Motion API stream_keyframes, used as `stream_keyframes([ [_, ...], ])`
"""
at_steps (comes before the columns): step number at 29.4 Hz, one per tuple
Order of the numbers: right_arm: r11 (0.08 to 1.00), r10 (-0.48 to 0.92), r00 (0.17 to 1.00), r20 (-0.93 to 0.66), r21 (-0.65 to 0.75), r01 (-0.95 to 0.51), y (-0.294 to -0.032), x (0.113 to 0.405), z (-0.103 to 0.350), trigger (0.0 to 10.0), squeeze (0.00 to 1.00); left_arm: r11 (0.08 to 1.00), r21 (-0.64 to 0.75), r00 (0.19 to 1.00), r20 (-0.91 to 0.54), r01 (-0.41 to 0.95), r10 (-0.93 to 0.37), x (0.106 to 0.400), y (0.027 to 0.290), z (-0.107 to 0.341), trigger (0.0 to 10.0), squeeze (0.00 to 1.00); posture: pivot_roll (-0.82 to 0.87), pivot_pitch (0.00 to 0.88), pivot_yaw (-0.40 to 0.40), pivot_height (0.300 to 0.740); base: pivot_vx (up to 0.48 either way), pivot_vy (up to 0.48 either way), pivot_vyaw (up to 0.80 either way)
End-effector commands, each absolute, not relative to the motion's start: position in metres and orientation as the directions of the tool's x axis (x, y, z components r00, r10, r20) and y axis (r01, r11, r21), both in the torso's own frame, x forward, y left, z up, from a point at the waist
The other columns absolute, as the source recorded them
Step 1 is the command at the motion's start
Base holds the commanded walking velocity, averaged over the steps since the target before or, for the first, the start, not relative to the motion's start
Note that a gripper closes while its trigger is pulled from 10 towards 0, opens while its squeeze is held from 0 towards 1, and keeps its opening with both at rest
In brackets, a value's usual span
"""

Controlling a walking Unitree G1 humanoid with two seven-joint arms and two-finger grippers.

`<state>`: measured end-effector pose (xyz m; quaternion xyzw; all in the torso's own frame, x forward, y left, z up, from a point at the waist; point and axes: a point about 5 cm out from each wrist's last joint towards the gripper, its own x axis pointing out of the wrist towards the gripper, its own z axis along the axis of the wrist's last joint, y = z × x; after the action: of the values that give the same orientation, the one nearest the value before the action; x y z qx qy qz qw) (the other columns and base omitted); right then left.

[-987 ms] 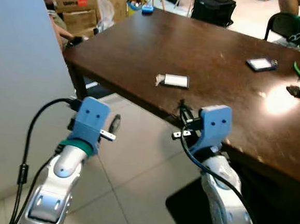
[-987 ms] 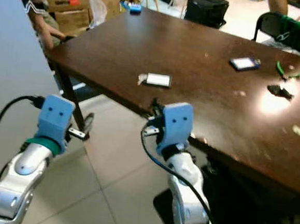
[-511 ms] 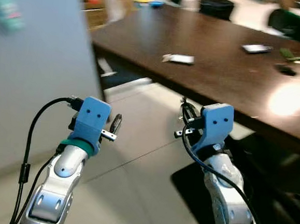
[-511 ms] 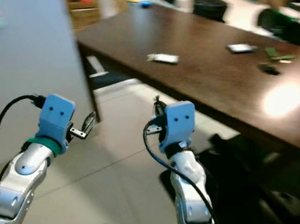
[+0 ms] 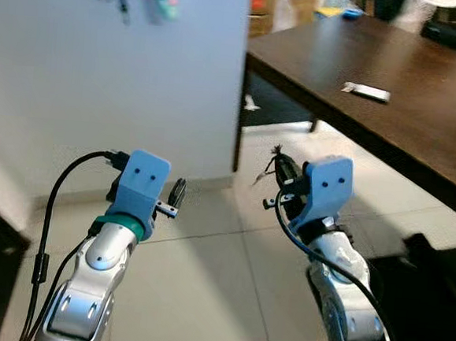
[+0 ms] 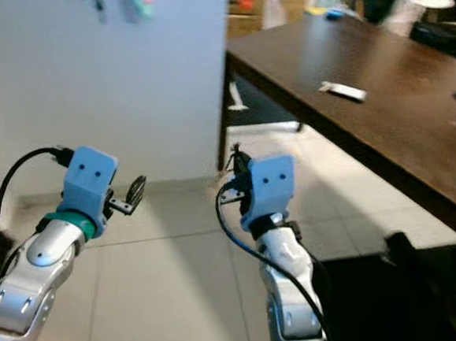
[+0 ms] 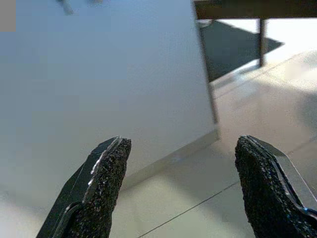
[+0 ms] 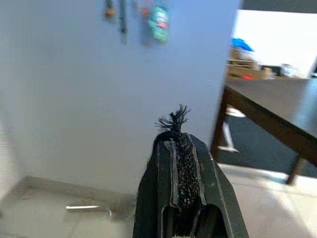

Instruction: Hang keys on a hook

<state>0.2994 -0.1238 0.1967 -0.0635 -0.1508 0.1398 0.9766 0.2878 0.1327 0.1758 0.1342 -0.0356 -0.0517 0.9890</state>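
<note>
Since half a second ago our head camera has swung left: the pale wall point(image 5: 101, 74) now takes up the upper left of the view, and the dark wooden table point(image 5: 424, 83) has slid to the right; both arms sit at the same spots in frame.

Wall first: it is a plain grey-white panel ending at a vertical corner edge, with a low skirting. High on it hang several small blurred items point(image 8: 159, 21), one teal, the others dark; we cannot tell whether they hang on hooks. No writing is legible anywhere. Floor point(image 5: 203, 287) is light tile with thin joints. On the table lies a small white flat object point(image 5: 366, 91), and cardboard boxes point(image 6: 253, 3) stand behind the wall corner.

Our right gripper point(image 8: 178, 163) is raised at mid height, fingers pressed together on a black frayed cord point(image 8: 173, 120) that tufts out past the tips; no key is discernible on it. Our left gripper point(image 7: 181, 193) is raised likewise, its fingers point(image 7: 106, 183) spread wide apart with nothing between them, facing the wall base.
</note>
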Motion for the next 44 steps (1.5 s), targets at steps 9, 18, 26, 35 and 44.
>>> stream_keyframes([
  [9, 0.954, 0.292, 0.91, 0.294, -0.154, -0.256, -0.122, 0.301, 0.199, 10.0, 0.0, 0.961, 0.268, 0.989, 0.103, 0.071, -0.102, 0.289, 0.136, 0.182, 10.0, 0.0, -0.12, 0.065, 0.118, 0.74, 0.0, 0.0, 0.79],
  [18, 0.972, 0.23, 0.914, 0.334, -0.128, -0.198, -0.127, 0.303, 0.206, 10.0, 0.0, 0.961, 0.266, 0.988, 0.112, 0.073, -0.106, 0.292, 0.134, 0.184, 10.0, 0.0, -0.12, 0.065, 0.118, 0.74, 0.451, 0.0, 0.0],
  [26, 0.985, 0.097, 0.907, 0.41, -0.168, -0.029, -0.144, 0.307, 0.219, 10.0, 0.0, 0.962, 0.256, 0.984, 0.124, 0.091, -0.126, 0.293, 0.13, 0.187, 10.0, 0.0, -0.12, 0.065, 0.119, 0.74, 0.46, 0.0, 0.0],
  [35, 0.979, 0.052, 0.889, 0.456, -0.197, 0.044, -0.152, 0.309, 0.229, 10.0, 0.0, 0.968, 0.229, 0.978, 0.151, 0.106, -0.143, 0.295, 0.123, 0.191, 10.0, 0.0, -0.13, 0.064, 0.119, 0.74, 0.458, 0.0, 0.0],
  [44, 0.967, 0.165, 0.866, 0.472, -0.25, -0.048, -0.142, 0.309, 0.238, 10.0, 0.0, 0.986, 0.16, 0.967, 0.243, 0.041, -0.08, 0.301, 0.12, 0.208, 10.0, 0.0, -0.17, 0.048, 0.086, 0.74, 0.458, 0.0, 0.0],
])
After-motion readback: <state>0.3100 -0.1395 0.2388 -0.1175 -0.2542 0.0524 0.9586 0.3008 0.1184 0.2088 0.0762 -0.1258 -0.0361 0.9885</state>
